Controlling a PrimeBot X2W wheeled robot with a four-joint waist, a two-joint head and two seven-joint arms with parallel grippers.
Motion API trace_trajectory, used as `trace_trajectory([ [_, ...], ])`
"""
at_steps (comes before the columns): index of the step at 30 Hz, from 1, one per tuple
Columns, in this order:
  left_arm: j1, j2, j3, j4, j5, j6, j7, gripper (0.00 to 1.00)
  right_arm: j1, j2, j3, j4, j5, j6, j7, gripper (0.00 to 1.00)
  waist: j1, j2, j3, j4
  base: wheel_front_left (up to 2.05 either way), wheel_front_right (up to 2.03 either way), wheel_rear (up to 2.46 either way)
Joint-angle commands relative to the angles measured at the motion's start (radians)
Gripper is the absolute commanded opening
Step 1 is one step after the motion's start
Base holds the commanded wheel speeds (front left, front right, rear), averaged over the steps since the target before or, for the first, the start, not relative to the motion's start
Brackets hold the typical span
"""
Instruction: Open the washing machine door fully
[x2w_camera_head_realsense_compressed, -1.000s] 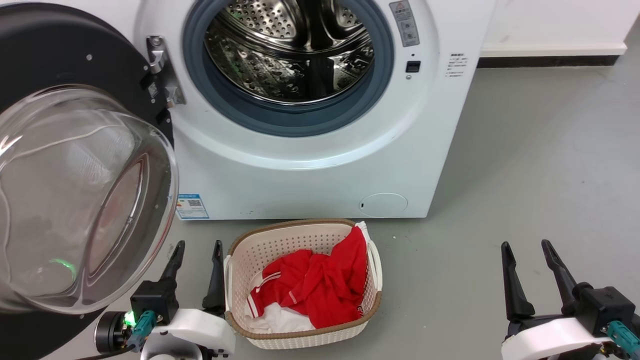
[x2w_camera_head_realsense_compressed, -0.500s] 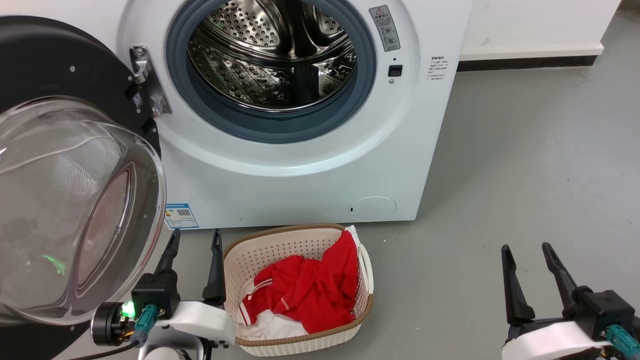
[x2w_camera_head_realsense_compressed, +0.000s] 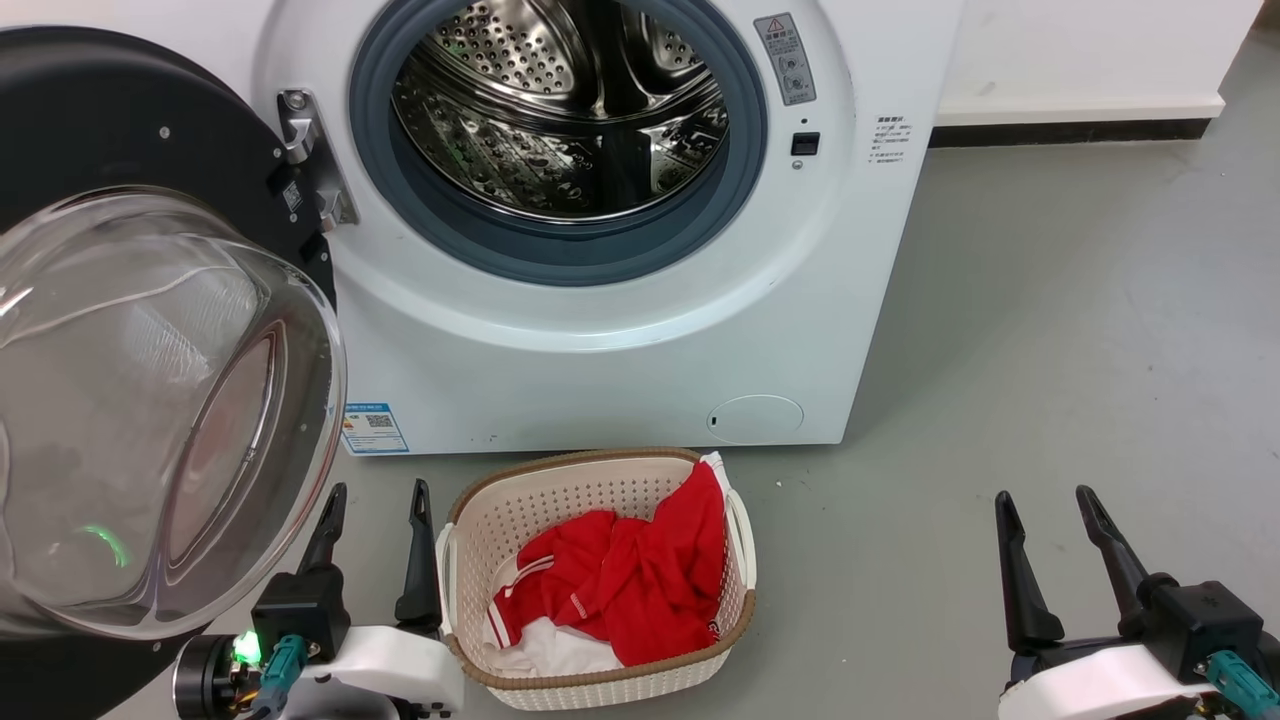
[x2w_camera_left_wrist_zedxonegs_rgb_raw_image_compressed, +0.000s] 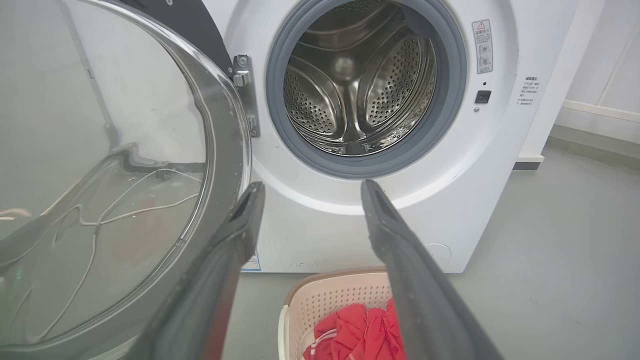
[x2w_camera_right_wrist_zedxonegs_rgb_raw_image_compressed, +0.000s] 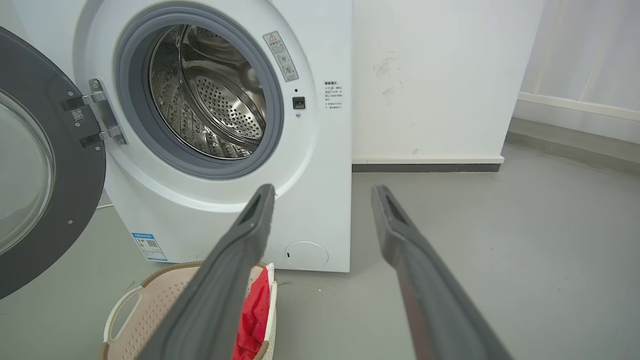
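Pincers spread, door hinged outward
Lower frame: left pincer (x2w_camera_head_realsense_compressed: 377, 490) and right pincer (x2w_camera_head_realsense_compressed: 1044, 495) stand spread, holding nothing. Beyond, the large round glossy black glass-bowled door (x2w_camera_head_realsense_compressed: 150, 400) hangs swung out, frame left, on the big white box-shaped washing machine (x2w_camera_head_realsense_compressed: 620, 370).

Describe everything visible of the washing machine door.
The washing machine door is a large round disc: a glossy black ring dotted with small screws, set around a clear, bulging glass bowl that shows reflections. A metal hinge joins it to the washing machine, left of the drum mouth. It stands swung wide open, with its inner side facing outward. The open left claw sits beside its lower rim; whether they touch is unclear.
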Motion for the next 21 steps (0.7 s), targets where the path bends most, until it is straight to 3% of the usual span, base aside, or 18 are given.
trace_trajectory([
  [1, 0.01, -0.001, 0.002, -0.005, 0.007, 0.004, -0.002, 1.0, 0.009, 0.002, 0.001, -0.002, -0.001, -0.001, 0.0, 1.0, 0.0, 0.0, 0.0, 0.002, 0.0, 0.0, 0.0],
  [21, 0.02, -0.007, 0.015, -0.021, 0.022, -0.003, -0.002, 1.0, 0.017, 0.002, 0.007, -0.01, 0.003, -0.001, 0.007, 1.0, 0.0, 0.0, 0.003, 0.005, 0.0, 0.0, 0.0],
])
